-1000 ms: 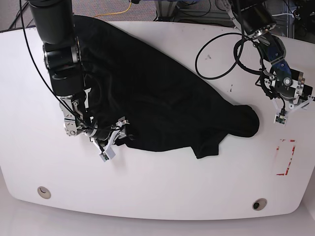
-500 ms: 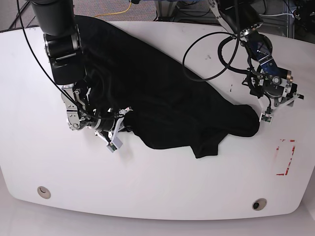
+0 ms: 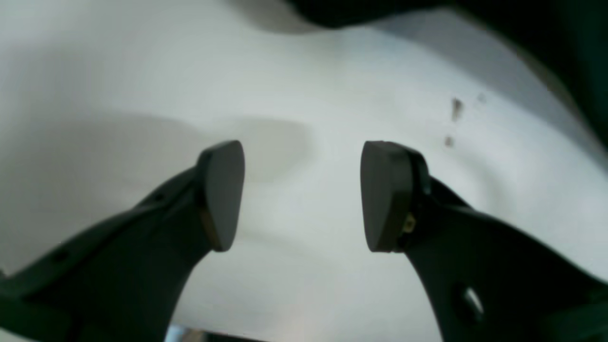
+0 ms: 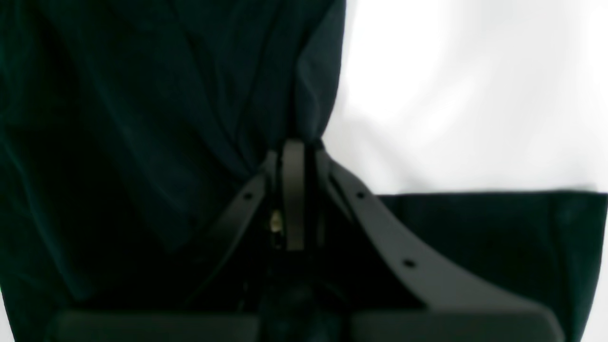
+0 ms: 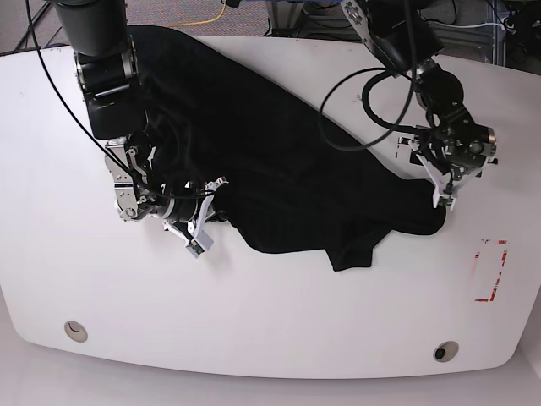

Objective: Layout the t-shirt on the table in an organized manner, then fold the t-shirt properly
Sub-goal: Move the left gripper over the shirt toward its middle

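Observation:
The black t-shirt (image 5: 279, 161) lies bunched in a diagonal band across the white table (image 5: 279, 338), from the far left corner to the right middle. In the base view my right gripper (image 5: 211, 210) sits at the shirt's near left edge. The right wrist view shows that gripper (image 4: 294, 156) shut on a fold of the t-shirt (image 4: 142, 118), which is drawn into pleats at the closed fingers (image 4: 293, 199). My left gripper (image 5: 444, 196) hangs at the shirt's right end. It is open (image 3: 301, 194) over bare table (image 3: 304, 95), with nothing between its fingers (image 3: 221, 194).
A red tape rectangle (image 5: 490, 271) marks the table's right side. Two metal grommets (image 5: 76, 330) (image 5: 445, 351) sit near the front edge. A black cable loop (image 5: 372, 101) hangs from the left arm over the shirt. Small dark specks (image 3: 456, 109) dot the table.
My right gripper has shut on the shirt's edge and shifted slightly right. My left arm has swung inward from the right to the shirt's right end, still open.

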